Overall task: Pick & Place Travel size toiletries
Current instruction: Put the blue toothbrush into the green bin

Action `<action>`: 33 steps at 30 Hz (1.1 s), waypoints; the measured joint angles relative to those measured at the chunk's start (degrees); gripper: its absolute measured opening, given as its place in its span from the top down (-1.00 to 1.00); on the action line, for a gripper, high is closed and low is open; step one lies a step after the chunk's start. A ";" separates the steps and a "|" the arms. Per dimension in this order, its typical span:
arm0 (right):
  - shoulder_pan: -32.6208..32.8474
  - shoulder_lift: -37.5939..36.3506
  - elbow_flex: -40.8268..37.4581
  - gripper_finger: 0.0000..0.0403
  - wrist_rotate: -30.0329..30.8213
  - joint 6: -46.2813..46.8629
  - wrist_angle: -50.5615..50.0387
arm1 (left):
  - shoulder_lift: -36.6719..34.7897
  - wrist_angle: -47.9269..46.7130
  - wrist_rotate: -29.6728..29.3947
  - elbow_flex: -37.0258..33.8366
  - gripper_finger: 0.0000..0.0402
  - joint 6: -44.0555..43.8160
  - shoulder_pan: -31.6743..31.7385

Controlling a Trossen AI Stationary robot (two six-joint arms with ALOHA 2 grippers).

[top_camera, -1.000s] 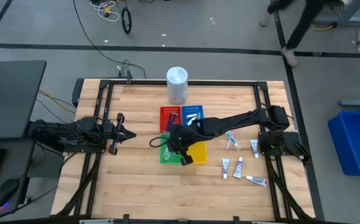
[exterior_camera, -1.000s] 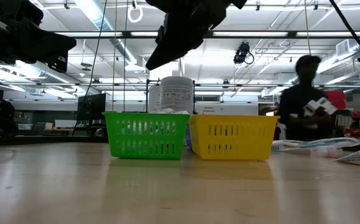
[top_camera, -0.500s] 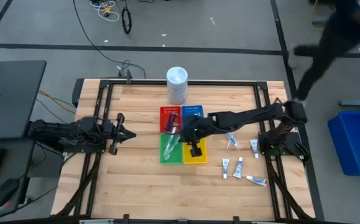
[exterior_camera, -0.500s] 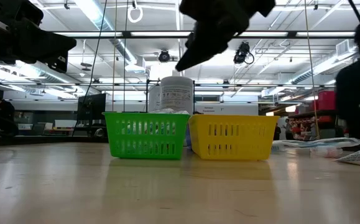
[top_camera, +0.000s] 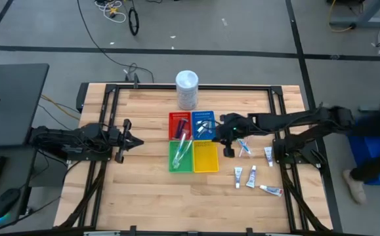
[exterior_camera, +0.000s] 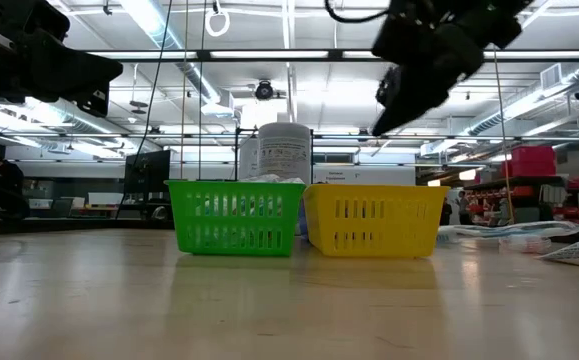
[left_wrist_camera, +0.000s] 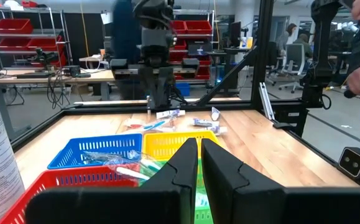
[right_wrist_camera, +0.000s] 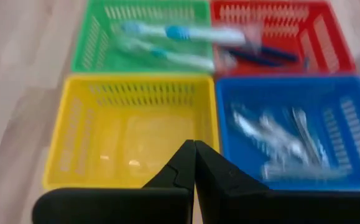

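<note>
right gripper [top_camera: 228, 145] is closed and empty, positioned above the table just right of the yellow tray [top_camera: 206, 159]; left gripper [top_camera: 129, 139] is parked closed at the table's left.

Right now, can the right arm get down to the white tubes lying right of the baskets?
Probably yes. The right pincer hangs above the table just beside the yellow basket, fingers shut and empty, and the white tubes lie on bare wood nearby with nothing over them. It must open first.
</note>
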 joint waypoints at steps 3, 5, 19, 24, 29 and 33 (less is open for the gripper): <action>-1.16 -2.33 -3.52 0.96 0.02 1.55 -0.22 | -0.01 -0.02 -0.01 0.00 0.86 0.01 0.00; -1.88 -3.49 -5.64 0.96 0.04 3.19 -0.46 | -0.01 0.00 -0.01 -0.02 0.86 0.00 -0.01; -5.80 -4.89 -9.95 0.88 8.03 16.37 -5.69 | 0.00 0.03 -0.01 -0.01 0.86 -0.01 0.01; -8.19 -4.89 -9.95 0.83 8.00 21.44 -8.98 | 0.00 0.00 -0.01 0.00 0.86 0.01 0.01; -10.51 -4.28 -9.95 0.75 7.98 26.85 -13.45 | -0.01 0.02 -0.01 0.00 0.86 0.01 0.01; -10.93 -3.31 -9.97 0.63 7.96 28.37 -16.22 | 0.01 0.02 0.00 0.00 0.86 0.00 0.01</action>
